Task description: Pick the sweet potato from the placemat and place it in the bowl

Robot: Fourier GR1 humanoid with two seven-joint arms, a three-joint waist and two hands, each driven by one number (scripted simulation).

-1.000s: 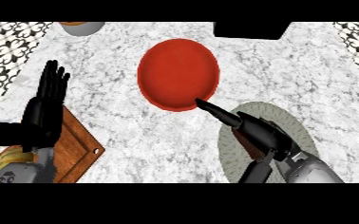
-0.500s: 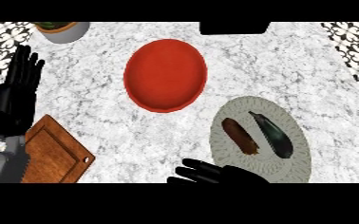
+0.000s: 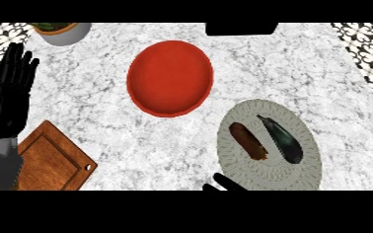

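The sweet potato, brown and oblong, lies on the left half of the grey oval placemat at the lower right. A dark eggplant lies beside it on the same mat. The red bowl stands in the middle of the counter, above and left of the mat, and holds nothing. Only a small black part of my right hand shows at the lower edge, just below the mat's left side, apart from the sweet potato. My left hand rests open at the left edge, fingers up.
A wooden cutting board lies at the lower left under my left forearm. A grey plant pot stands at the top left. A black block sits at the counter's far edge. Patterned floor shows at the top right corner.
My right hand has drawn back from over the placemat down to the lower edge, uncovering the sweet potato and eggplant. The left hand stays at the left edge, open.
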